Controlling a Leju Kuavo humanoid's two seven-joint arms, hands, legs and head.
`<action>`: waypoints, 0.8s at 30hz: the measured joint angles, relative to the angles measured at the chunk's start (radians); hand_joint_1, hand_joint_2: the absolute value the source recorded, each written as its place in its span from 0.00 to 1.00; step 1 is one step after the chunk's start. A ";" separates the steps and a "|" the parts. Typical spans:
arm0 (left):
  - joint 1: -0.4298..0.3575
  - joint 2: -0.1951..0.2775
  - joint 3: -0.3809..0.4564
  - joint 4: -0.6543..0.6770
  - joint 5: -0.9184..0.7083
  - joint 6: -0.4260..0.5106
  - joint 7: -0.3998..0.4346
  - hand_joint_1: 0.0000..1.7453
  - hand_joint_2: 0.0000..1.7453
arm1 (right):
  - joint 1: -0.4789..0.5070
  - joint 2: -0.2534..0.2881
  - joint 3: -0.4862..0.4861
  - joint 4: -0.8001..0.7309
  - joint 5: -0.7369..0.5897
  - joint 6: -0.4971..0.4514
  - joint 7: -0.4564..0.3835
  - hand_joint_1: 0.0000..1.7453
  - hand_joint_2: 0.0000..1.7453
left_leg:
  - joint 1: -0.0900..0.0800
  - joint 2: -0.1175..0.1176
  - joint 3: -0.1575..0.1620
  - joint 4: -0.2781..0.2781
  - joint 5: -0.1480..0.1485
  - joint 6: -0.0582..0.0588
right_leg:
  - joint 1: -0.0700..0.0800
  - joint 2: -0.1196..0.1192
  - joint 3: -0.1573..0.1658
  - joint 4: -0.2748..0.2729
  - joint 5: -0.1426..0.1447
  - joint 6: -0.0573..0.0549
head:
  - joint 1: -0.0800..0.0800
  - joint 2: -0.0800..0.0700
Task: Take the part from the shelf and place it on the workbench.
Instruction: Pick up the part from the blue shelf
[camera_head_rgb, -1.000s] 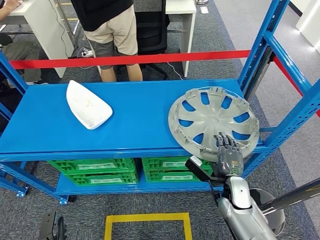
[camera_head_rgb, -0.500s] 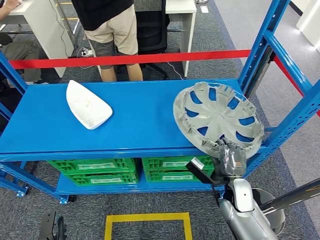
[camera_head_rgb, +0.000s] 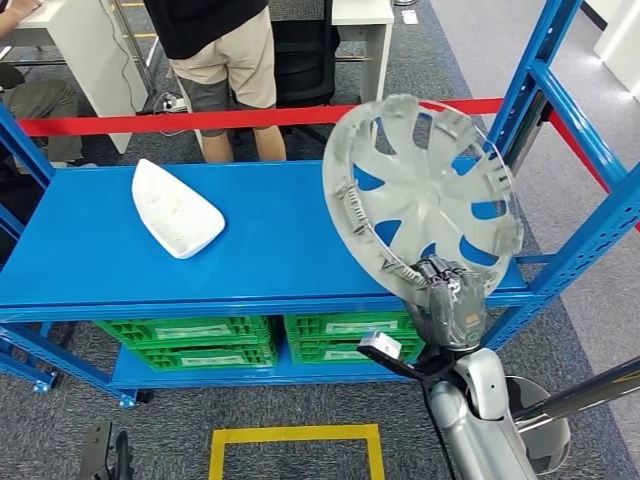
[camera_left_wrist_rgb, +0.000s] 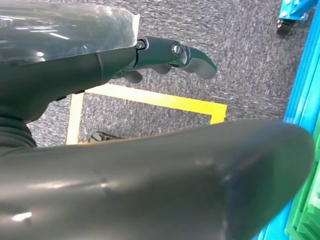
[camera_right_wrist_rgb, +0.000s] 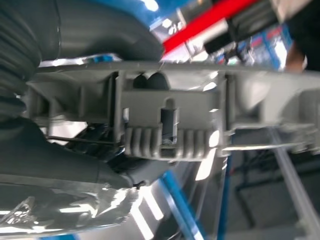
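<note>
Our right hand (camera_head_rgb: 447, 305) grips the hubcap (camera_head_rgb: 423, 195) by its lower rim, tilted up above the shelf (camera_head_rgb: 264, 250). It looks light, stiff, thin plastic; we judge the rim the safest hold. Left hand (camera_left_wrist_rgb: 166, 55) hangs empty, fingers apart.

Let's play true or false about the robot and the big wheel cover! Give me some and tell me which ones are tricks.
1. The right hand holds the grey hubcap by its lower rim. True.
2. The hubcap lies flat on the blue shelf. False: it is lifted and tilted up on edge.
3. A white part lies on the shelf's left side. True.
4. The left hand holds the white part. False: it holds nothing, above grey carpet and a yellow floor marking.
5. Green crates sit on the lower shelf. True.
</note>
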 joint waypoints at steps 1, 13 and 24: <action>-0.001 -0.002 0.000 0.000 0.000 0.003 -0.003 0.00 0.00 | 0.000 0.014 -0.013 -0.012 -0.010 0.000 -0.024 1.00 1.00 | 0.000 0.000 0.000 0.000 0.000 0.000 | 0.000 0.000 0.000 0.000 0.000 0.000 | 0.000 0.000; -0.008 -0.013 -0.002 0.000 -0.007 0.073 -0.079 0.00 0.00 | -0.020 -0.017 0.111 -0.081 -0.621 0.023 -0.109 1.00 1.00 | -0.001 0.000 -0.001 0.000 0.000 0.001 | -0.001 0.000 0.000 0.000 0.000 0.001 | 0.000 0.000; -0.008 -0.013 -0.005 0.000 0.027 0.076 -0.048 0.00 0.00 | -0.062 -0.130 0.280 -0.160 -0.962 0.294 -0.201 1.00 1.00 | 0.000 0.000 -0.001 0.001 0.000 0.001 | 0.000 0.000 -0.001 0.000 0.001 0.001 | 0.000 0.000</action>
